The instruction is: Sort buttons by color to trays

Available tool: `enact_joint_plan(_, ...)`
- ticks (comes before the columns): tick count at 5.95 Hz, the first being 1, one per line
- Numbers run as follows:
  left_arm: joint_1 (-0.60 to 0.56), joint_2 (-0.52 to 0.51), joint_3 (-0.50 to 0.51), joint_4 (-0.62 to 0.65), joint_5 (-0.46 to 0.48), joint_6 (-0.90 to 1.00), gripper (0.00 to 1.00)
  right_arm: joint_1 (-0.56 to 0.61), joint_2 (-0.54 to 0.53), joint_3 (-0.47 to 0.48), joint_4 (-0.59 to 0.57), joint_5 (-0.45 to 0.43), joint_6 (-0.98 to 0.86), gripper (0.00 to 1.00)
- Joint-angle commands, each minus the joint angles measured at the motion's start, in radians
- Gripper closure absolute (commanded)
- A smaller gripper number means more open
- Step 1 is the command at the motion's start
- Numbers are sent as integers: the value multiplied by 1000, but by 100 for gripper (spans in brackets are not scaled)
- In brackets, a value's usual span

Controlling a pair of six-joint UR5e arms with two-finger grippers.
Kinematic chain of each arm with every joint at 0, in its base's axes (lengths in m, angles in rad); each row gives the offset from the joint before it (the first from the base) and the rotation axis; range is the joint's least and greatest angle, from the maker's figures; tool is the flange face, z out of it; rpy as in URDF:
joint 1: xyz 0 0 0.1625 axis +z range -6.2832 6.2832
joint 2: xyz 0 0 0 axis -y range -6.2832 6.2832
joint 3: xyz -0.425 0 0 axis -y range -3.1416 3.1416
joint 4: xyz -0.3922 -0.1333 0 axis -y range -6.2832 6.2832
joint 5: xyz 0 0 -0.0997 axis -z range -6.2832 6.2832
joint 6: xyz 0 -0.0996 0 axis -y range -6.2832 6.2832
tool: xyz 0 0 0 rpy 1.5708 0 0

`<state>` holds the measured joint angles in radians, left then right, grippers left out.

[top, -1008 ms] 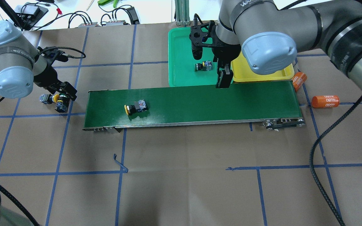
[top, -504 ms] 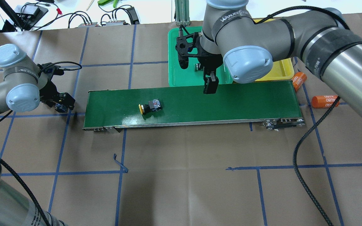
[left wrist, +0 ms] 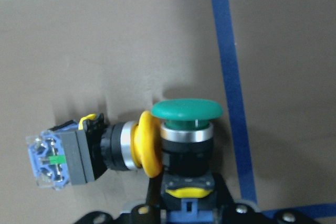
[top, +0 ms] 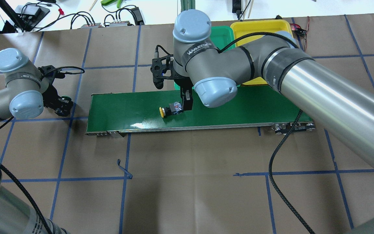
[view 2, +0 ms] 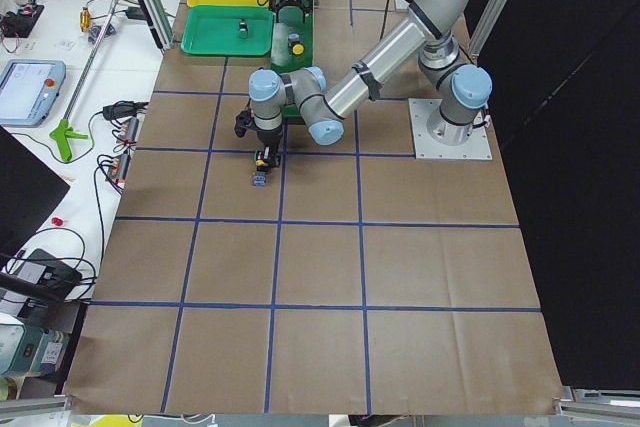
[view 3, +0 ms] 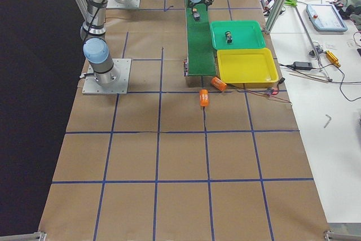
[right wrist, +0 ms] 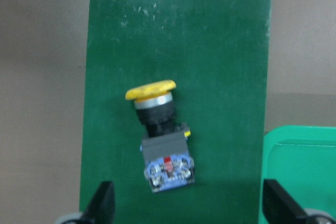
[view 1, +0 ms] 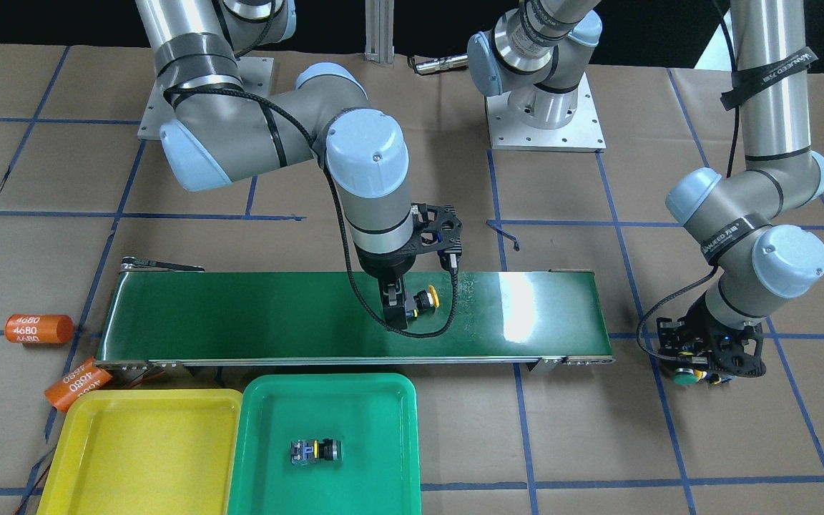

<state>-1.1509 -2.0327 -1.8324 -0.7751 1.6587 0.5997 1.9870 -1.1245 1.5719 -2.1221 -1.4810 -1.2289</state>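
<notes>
Sorted: one button (view 1: 315, 452) lies in the green tray (view 1: 262, 400); the yellow tray (view 1: 97, 429) holds none.
Right gripper (top: 187, 100): fingers spread, just beside the yellow-capped button (top: 170, 110) at mid belt (top: 239, 107).
Left gripper (top: 63, 106): seemingly pinching the green-capped button (left wrist: 186, 124) on the table at far left, which touches a second yellow button (left wrist: 105, 150).
Remaining: three buttons, I judge.

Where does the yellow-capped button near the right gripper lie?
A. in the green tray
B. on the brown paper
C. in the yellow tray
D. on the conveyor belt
D: the yellow-capped button lies on its side on the dark-green conveyor belt, close by the right gripper.
</notes>
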Motion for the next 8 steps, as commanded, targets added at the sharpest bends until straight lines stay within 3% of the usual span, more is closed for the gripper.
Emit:
enact_joint_plan(1,-24,53,21,-22,-11,50,100,6,20,22,-9,-11,-68,0)
enact_joint_plan(3,-161,208,28,-251,-25,211,100,-29,9,80,-9,-77,-138,0)
enact_joint_plan(4,-224,244,22,-289,-25,314,99,-75,2,104,-9,-91,-141,13)
enact_joint_plan(6,-320,209,-1,-293,-45,718,98,-128,-35,147,-7,-117,-174,72)
enact_joint_plan(7,-358,175,5,-282,-48,865,97,-154,-53,148,-7,-158,-204,88)
enact_joint_plan(8,-392,154,7,-277,-47,883,96,-175,-81,148,-4,-160,-239,91)
